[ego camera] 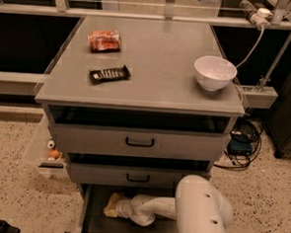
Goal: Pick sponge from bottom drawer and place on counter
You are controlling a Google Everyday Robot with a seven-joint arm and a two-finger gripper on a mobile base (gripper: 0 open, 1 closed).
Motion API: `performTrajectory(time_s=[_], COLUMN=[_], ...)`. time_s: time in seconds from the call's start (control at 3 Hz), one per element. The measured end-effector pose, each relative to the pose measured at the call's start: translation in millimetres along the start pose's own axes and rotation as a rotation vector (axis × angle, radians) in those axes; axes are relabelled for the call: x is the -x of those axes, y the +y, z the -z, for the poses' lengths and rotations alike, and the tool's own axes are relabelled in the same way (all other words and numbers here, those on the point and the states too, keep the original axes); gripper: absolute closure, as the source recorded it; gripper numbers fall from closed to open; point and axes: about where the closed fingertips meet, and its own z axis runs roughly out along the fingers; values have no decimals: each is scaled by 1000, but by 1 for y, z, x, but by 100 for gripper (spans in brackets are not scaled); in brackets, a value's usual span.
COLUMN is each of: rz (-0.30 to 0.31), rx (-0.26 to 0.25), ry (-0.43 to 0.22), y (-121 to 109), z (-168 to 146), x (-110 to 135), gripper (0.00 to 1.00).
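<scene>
The bottom drawer (92, 219) is pulled open below the two upper drawers, and its inside is dark. My white arm reaches into it from the right. The gripper (116, 206) is at the drawer's left side, with its pale yellow fingers at the tip; the sponge can't be made out. The counter (153, 64) is the flat grey top of the cabinet.
On the counter lie a red-orange snack packet (104, 40) at the back left, a black candy bar (110, 74) in front of it, and a white bowl (215, 72) at the right. Cables hang right of the cabinet. A clear bin (43, 149) stands at its left.
</scene>
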Motion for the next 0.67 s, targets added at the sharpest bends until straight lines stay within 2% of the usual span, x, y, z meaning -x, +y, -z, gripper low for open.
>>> performTrajectory(time_s=[0.33,0.67], rz=[0,-6], rx=[0,23], ry=[0,-5], y=[0,3], z=[0,6], x=[0,-1], gripper=[92,100])
